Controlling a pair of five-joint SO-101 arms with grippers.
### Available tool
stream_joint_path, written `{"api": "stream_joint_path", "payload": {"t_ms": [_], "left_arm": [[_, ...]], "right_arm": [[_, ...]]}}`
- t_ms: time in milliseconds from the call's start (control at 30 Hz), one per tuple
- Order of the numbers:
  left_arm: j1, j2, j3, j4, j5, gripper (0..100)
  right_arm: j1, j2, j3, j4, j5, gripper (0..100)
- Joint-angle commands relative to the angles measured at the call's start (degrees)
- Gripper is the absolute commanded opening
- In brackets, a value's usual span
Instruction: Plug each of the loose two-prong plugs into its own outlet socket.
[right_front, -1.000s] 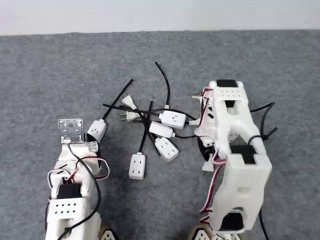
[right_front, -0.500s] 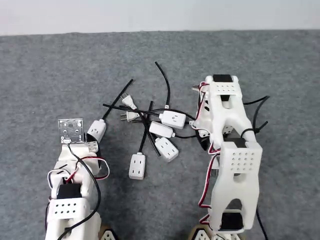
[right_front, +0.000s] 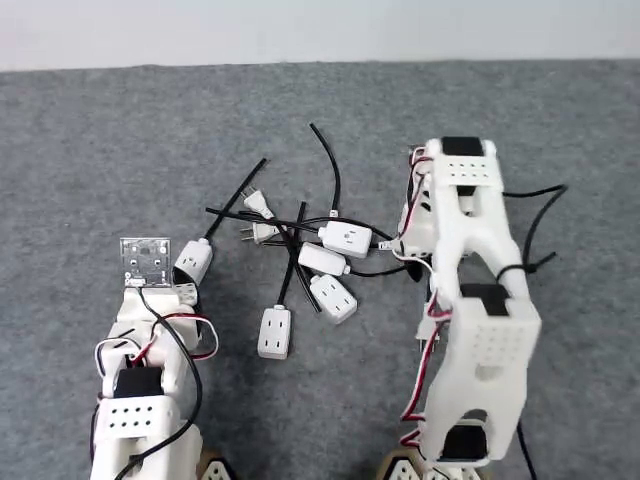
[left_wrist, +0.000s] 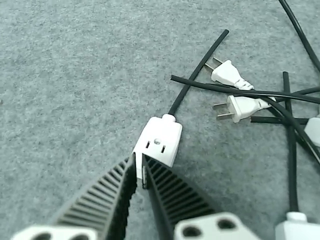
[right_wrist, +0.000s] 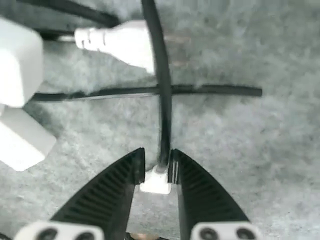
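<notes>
Left gripper (left_wrist: 139, 166): near-left of the cord tangle (right_front: 291, 236), arm tucked low, fingers closed, above an outlet socket (left_wrist: 159, 145).
Right gripper (right_wrist: 156, 159): right of the tangle, arm stretched forward, fingers around a black cord, just above its white end (right_wrist: 156, 184).
Loose plugs (left_wrist: 243, 106): two on the tangle's far-left side, another on its right.

The right gripper (right_wrist: 156, 156) hid most of the white cord end (right_wrist: 155, 186) beneath it; plug or socket, unclear. From above, the right arm (right_front: 468, 290) covered both. A socket (left_wrist: 296, 227) was cut off at the left wrist view's edge.
</notes>
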Motion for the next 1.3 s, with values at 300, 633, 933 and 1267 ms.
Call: {"api": "stream_joint_path", "payload": {"t_ms": [300, 633, 933, 1267], "left_arm": [[-0.53, -0.26, -2.95, 0.18, -0.88, 1], [-0.53, -0.26, -2.86, 0.18, -0.88, 1], [-0.53, -0.26, -2.86, 0.18, -0.97, 1], [-0.53, -0.26, -2.86, 0.18, -0.97, 1]], "right_arm": [[-0.40, -27.30, 42.73, -23.08, -0.70, 8.7], [-0.48, -26.07, 45.80, -28.26, -1.05, 8.3], [-0.48, -26.15, 44.92, -29.76, -0.79, 8.3], [0.75, -29.23, 45.36, -27.74, -0.88, 8.6]]}}
